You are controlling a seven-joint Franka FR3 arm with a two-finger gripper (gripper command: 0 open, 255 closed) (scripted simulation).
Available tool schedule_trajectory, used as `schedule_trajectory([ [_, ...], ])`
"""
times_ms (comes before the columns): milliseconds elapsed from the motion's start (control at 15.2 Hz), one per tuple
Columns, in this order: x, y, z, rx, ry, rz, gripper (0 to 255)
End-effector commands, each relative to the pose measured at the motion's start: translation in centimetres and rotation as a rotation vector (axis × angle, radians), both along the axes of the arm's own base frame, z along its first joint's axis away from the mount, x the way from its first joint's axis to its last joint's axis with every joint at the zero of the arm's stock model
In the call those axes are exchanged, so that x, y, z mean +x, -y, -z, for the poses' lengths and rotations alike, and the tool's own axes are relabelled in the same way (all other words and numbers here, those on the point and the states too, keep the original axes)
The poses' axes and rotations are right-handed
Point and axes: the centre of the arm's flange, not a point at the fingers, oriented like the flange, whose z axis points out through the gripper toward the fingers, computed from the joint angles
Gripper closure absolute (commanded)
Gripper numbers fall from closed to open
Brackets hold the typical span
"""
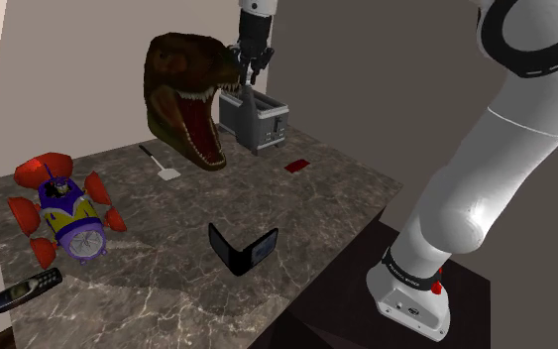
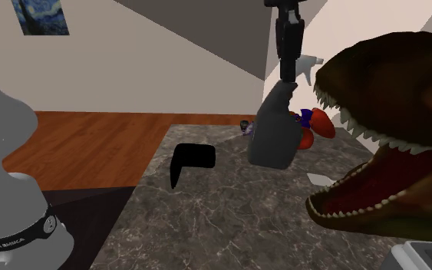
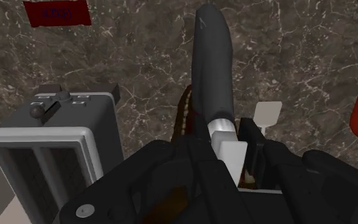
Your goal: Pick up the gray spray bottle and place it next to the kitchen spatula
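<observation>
My gripper [image 1: 250, 61] is shut on the white-nozzled top of the gray spray bottle [image 2: 274, 130], which hangs upright above the marble table. In the shoulder view the bottle [image 1: 250, 99] shows in front of the toaster [image 1: 259, 125], beside the dinosaur head's snout. In the wrist view the gripper [image 3: 229, 151] clasps the nozzle and the dark bottle body [image 3: 210, 70] points down at the table. The spatula [image 1: 163, 167] lies flat on the table on the far side of the dinosaur head from the toaster; its white blade [image 3: 268, 116] shows just beside the bottle.
A large dinosaur head [image 1: 189, 99] with open jaws stands between bottle and spatula. A red card [image 1: 297, 166] lies near the toaster. A black folded case [image 1: 242, 248], a purple and red toy [image 1: 68, 213] and an old phone [image 1: 26, 290] sit toward the table's [image 1: 346, 188] front.
</observation>
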Motion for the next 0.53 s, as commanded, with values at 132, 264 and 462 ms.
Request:
schedule_trajectory([
  [132,4.1,-2.1,2.8,0.000,0.000,0.000,255],
  [264,6.1,-3.2,4.2,0.000,0.000,0.000,255],
  [462,9.0,-4.9,6.2,0.000,0.000,0.000,255],
])
